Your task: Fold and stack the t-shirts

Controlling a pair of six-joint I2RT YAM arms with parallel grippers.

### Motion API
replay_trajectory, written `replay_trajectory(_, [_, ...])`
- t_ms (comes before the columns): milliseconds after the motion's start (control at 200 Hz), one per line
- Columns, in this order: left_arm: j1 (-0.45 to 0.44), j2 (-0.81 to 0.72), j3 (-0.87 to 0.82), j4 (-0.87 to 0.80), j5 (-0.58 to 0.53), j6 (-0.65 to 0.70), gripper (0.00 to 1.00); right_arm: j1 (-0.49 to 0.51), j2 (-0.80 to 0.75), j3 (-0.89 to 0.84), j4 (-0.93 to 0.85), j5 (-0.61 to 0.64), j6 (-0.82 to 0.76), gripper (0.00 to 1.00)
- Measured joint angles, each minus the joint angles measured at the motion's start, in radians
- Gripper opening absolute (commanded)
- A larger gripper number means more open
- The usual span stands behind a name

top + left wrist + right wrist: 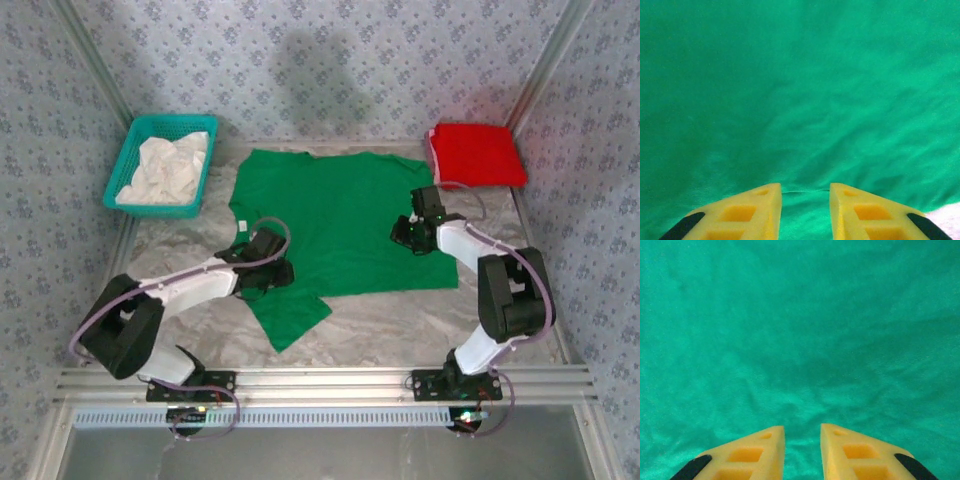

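A bright green t-shirt [345,215] lies spread flat across the middle of the table, one corner trailing toward the front [290,315]. At the back right rests a red t-shirt [478,155], folded into a square. My left gripper [268,262] is low over the green shirt's left side. In the left wrist view, its yellow fingers [765,210] stand a little apart, and a thin fabric edge [805,190] runs between the tips. My right gripper [408,232] sits over the shirt's right side. Its jaws [802,429] are slightly parted above the green cloth [800,340], holding nothing.
A teal mesh basket [128,165] holding crumpled white cloth [170,165] stands at the back left. Patterned walls enclose the table on three sides. Bare grey tabletop [400,320] lies between the shirt and the metal rail at the front.
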Motion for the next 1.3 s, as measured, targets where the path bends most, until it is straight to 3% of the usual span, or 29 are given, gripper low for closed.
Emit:
replay_trajectory(185, [0.0, -0.068, -0.133, 0.035, -0.005, -0.07, 0.33, 0.011, 0.008, -0.092, 0.05, -0.026, 0.059, 0.27])
replay_trajectory(415, [0.011, -0.247, -0.22, -0.15, -0.032, -0.139, 0.35, 0.102, -0.09, -0.26, 0.148, -0.046, 0.198, 0.27])
replay_trajectory(660, [0.18, -0.418, -0.158, -0.351, -0.075, -0.054, 0.44, 0.167, -0.179, -0.291, 0.078, -0.043, 0.264, 0.35])
replay_trajectory(754, [0.213, -0.338, -0.011, -0.378, -0.092, 0.031, 0.48, 0.142, -0.19, -0.203, -0.013, -0.027, 0.209, 0.38])
replay_trajectory(874, [0.233, -0.163, 0.191, -0.312, -0.096, 0.142, 0.53, 0.052, -0.134, 0.031, -0.071, -0.023, 0.093, 0.4])
replay_trajectory(1019, [0.237, 0.094, 0.391, -0.186, -0.038, 0.215, 0.47, -0.049, 0.051, 0.332, -0.077, -0.015, -0.009, 0.38])
replay_trajectory(1149, [0.237, 0.259, 0.431, -0.071, 0.015, 0.23, 0.46, -0.084, 0.243, 0.513, -0.1, -0.011, -0.053, 0.45])
replay_trajectory(1299, [0.237, 0.344, 0.412, -0.027, 0.042, 0.229, 0.46, -0.079, 0.427, 0.673, -0.157, 0.021, -0.095, 0.52])
